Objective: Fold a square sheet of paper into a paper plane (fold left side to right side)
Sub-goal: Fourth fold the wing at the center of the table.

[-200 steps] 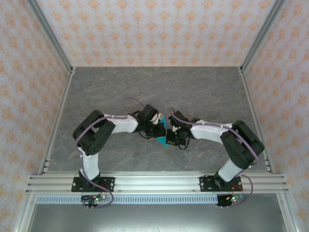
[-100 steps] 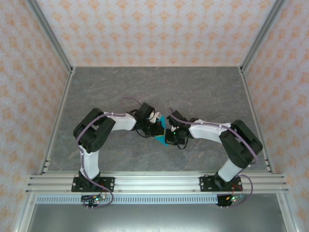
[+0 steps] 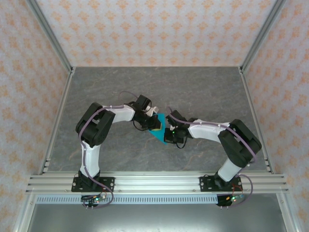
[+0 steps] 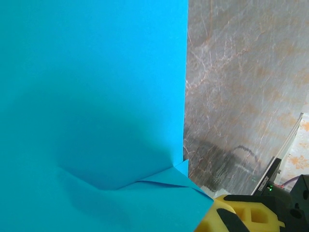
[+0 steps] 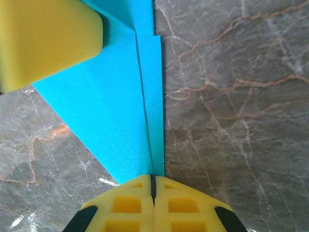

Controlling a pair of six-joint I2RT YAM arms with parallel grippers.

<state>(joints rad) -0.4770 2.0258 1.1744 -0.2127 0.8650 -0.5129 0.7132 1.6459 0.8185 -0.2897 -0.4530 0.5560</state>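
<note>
From above, the two arms reach in from either side and meet over the middle of the grey marbled bench (image 3: 203, 92). The paper (image 3: 158, 131) lies there between them, a cyan pointed shape. The left tool (image 3: 154, 119) is at its far end and the right tool (image 3: 169, 136) at its near point. Both tools are too small and dark from this height for the jaws to be read.

In the left wrist view the paper (image 4: 91, 96) covers the left and middle of the picture, with one straight edge running down against the bench. A small folded flap (image 4: 169, 181) sits low on the sheet. One yellow finger (image 4: 241, 217) of the left tool pokes out from under the paper's lower right corner. The jaws are closed tight, but I cannot tell whether paper is caught between them. A dark part of the right arm (image 4: 294, 193) with a green light sits at the lower right.

In the right wrist view the right tool (image 5: 152, 180) has its two yellow fingers pressed together with only a thin seam between. Their tips touch the paper's near point, and I cannot tell if it is nipped. A crease runs straight away from them. A yellow pad (image 5: 48, 38) of the left tool rests over the paper's far left part.
</note>
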